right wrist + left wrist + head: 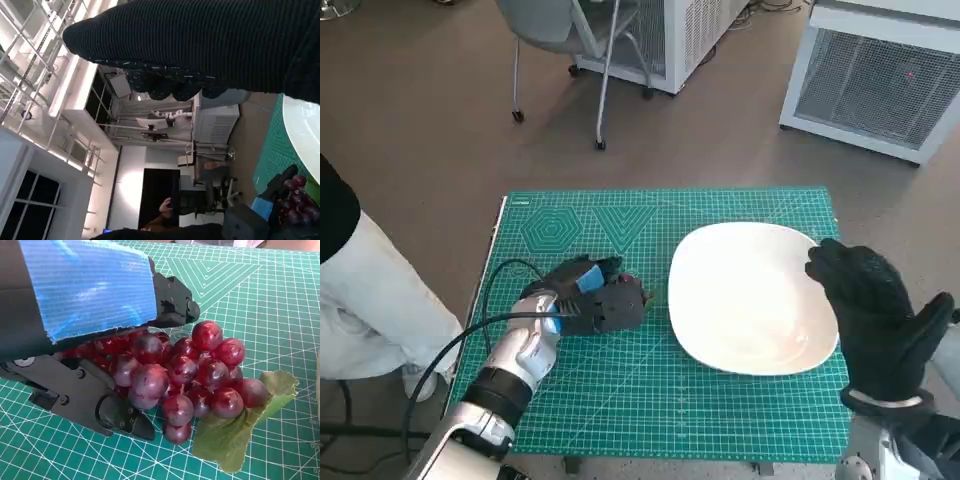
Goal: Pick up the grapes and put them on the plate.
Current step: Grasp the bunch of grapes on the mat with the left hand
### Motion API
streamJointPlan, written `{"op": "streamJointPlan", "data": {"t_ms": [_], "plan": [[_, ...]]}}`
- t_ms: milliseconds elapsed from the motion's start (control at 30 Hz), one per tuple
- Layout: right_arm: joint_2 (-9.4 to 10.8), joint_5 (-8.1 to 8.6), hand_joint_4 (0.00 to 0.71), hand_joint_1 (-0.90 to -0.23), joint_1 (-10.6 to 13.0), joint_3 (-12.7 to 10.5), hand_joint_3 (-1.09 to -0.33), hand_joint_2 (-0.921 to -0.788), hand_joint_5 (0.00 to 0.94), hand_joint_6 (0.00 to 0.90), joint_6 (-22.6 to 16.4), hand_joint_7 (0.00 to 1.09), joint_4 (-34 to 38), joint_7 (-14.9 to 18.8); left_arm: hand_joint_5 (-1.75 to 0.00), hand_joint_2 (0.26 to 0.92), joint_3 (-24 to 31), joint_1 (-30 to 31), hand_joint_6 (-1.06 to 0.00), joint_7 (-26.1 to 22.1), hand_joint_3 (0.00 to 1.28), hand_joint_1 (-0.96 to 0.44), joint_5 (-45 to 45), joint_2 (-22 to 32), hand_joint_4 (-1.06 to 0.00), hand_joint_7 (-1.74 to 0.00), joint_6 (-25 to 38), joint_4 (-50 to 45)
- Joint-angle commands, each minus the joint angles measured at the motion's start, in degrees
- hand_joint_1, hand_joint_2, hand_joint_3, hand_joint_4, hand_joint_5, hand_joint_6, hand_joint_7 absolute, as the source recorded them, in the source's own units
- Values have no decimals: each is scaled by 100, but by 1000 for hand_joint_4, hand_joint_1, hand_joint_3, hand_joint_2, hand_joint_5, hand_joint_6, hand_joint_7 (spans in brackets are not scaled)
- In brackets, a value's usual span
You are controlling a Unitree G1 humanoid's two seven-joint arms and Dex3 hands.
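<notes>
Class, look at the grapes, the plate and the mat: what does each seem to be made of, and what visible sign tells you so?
Grapes: probably plastic; glossy dark red skins with sharp highlights, and a stiff, cloth-like leaf.
Plate: white, smooth, faintly shiny; ceramic or melamine, the look leaves it open.
Mat: green matte sheet printed with a pale grid, likely a vinyl cutting mat.

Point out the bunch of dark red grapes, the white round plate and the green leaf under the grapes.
bunch of dark red grapes [186, 374], left wrist view, middle of the cluster.
white round plate [745, 300], head view, bare centre.
green leaf [235, 432], left wrist view, flat part beside the grapes.
</notes>
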Motion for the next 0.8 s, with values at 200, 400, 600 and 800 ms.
{"op": "streamJointPlan", "data": {"t_ms": [200,400,600,800], "plan": [[3,29,426,-386,100,-21,-521,-921,532,224,134,894,6,-36,-202,860,50,171,-637,640,16,26,-143,-70,-510,-43,-386,235],[0,44,427,-386,85,-33,-519,-921,534,226,125,894,41,-6,-1078,901,-178,210,-720,1051,67,56,71,6,-653,-818,-607,310],[-3,57,427,-387,64,-44,-518,-921,534,227,112,892,88,20,-1375,917,-320,212,-738,1025,73,10,181,65,-614,-867,-571,250],[-1,46,427,-387,58,-40,-518,-921,534,229,104,891,92,9,-1408,919,-301,263,-733,991,72,5,116,117,-620,-872,-569,125]]}}
